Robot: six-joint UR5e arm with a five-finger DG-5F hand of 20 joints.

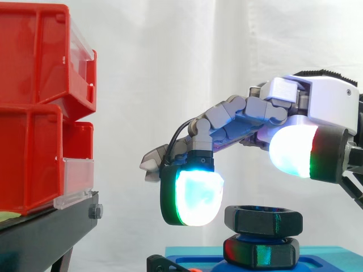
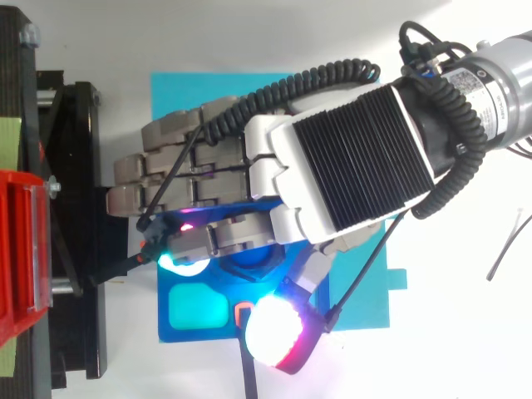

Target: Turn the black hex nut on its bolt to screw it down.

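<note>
**Pre-grasp step: open hand point(image 1: 317, 107) poised over the black metal hex nut point(image 1: 262, 220), nothing gripped.**

Side view: with fingers point(image 1: 238, 110) outstretched leftward and relaxed. One glowing finger pad point(image 1: 195, 195) just left of the nut, contact not determinable. Thumb pad point(image 1: 292, 150) above and right of it, apart. Location of nut: directly over a second dark hex piece point(image 1: 261, 252), bolt shank not discernible. Next move, as judged: close finger pad and thumb pad onto opposite flats, then rotate to run the nut down. Avoid a glancing touch, likely to slip off the flats. At left, stacked red plastic bins point(image 1: 34, 113) on a black stand point(image 1: 45, 232), before a white curtain point(image 1: 170, 56). Top view: hand point(image 2: 349, 158) spread over a blue plastic fixture point(image 2: 199, 335) on a cyan mat point(image 2: 191, 91) and white table point(image 2: 449, 349). Nut partly hidden beneath the index finger, thumb pad point(image 2: 278, 332) on the near side.
</note>
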